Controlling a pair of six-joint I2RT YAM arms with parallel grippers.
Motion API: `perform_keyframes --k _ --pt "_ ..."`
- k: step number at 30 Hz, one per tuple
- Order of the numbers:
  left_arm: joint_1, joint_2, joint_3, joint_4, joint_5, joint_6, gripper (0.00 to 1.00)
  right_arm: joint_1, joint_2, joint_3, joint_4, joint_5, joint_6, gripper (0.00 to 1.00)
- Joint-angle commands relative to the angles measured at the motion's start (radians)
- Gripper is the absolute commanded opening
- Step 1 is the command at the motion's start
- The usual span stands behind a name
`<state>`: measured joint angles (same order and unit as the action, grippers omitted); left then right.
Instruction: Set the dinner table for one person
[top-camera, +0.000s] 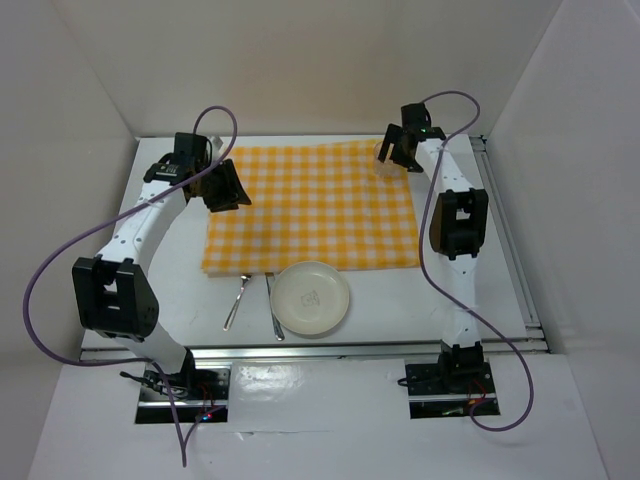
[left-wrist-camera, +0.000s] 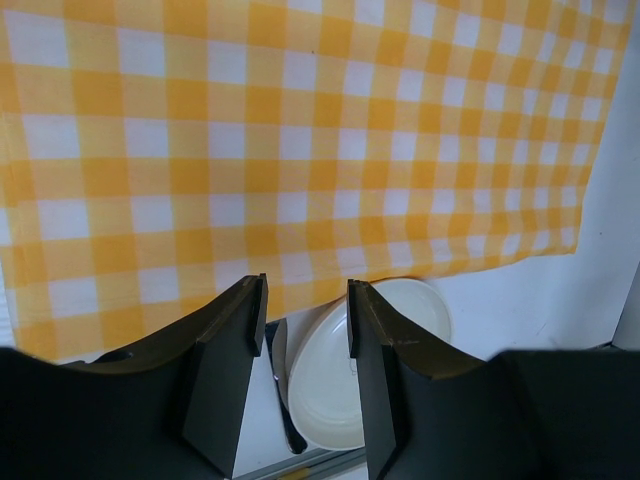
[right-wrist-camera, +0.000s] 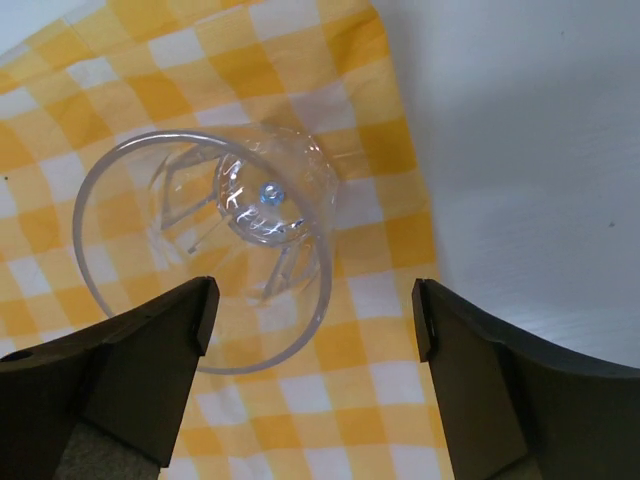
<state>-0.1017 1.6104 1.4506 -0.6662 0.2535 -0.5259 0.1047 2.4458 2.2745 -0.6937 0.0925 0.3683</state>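
Right gripper (right-wrist-camera: 312, 305): fingers wide apart, gripping nothing, above a clear glass (right-wrist-camera: 215, 240) that stands upright on the cloth (right-wrist-camera: 110, 120) near its far right corner. The glass is hard to make out in the top view, faintly visible beside the gripper's fingers. Left gripper (left-wrist-camera: 305, 305): fingers a small gap apart, empty, above the cloth's left edge. Plate (top-camera: 311, 297) sits on bare table (top-camera: 400, 300) at the cloth's near edge, with two utensils (top-camera: 272, 306) just left of it. The table lies under everything, arm bases at its near edge.
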Motion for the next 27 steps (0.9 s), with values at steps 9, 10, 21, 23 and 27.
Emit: perform_keyframes --k 9,10,21,23,27 --pt "-0.013 -0.035 0.03 -0.021 -0.048 0.026 0.55 0.039 -0.388 -0.022 0.002 0.073 -0.028 1.0" --pt "-0.013 -0.035 0.04 -0.032 -0.065 0.036 0.55 0.067 -0.437 -0.132 0.014 0.082 -0.028 1.0" --pt "-0.013 -0.118 -0.019 -0.042 -0.145 0.047 0.57 0.488 -1.117 -1.156 0.049 -0.102 0.22 1.0" --pt "-0.013 -0.118 -0.045 -0.032 -0.122 0.038 0.57 0.606 -1.142 -1.274 0.033 -0.115 0.319 1.0" --pt "-0.013 -0.139 -0.072 -0.003 -0.112 0.027 0.57 0.714 -1.154 -1.368 0.077 -0.103 0.386 1.0"
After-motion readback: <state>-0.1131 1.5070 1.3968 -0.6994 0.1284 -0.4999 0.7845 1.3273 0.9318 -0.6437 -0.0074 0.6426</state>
